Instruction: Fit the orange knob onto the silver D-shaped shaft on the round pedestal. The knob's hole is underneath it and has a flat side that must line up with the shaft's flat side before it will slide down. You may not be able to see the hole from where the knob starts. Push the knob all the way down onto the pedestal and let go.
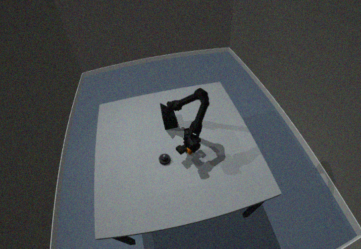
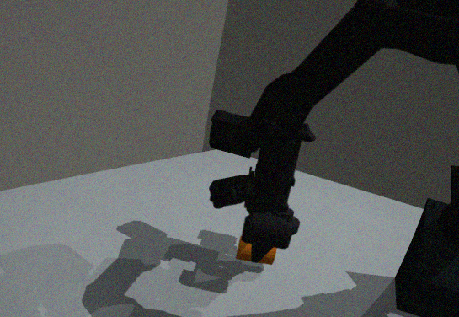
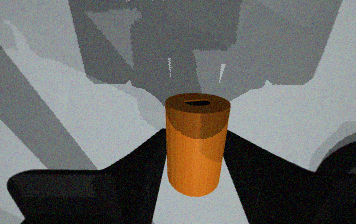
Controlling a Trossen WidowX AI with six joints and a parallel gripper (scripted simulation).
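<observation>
The orange knob (image 1: 189,151) (image 2: 244,251) (image 3: 196,160) is a cylinder. My gripper (image 1: 188,149) (image 2: 257,255) (image 3: 193,134) is shut on its sides, low over the table; whether the knob touches the table cannot be told. In the wrist view its end with the dark, flat-sided hole faces the top of the picture. In the exterior view a finger covers its middle and the hole is hidden. The round dark pedestal (image 1: 164,159) stands left of the gripper in the top view, with a small bright spot on top. The shaft's flat side cannot be made out.
The pale table (image 1: 130,199) (image 2: 61,211) carries the arm's dark base (image 1: 169,117) (image 2: 435,261) behind the gripper. Arm shadows cross the table around the knob. A dark rounded shape at the wrist view's right edge may be the pedestal.
</observation>
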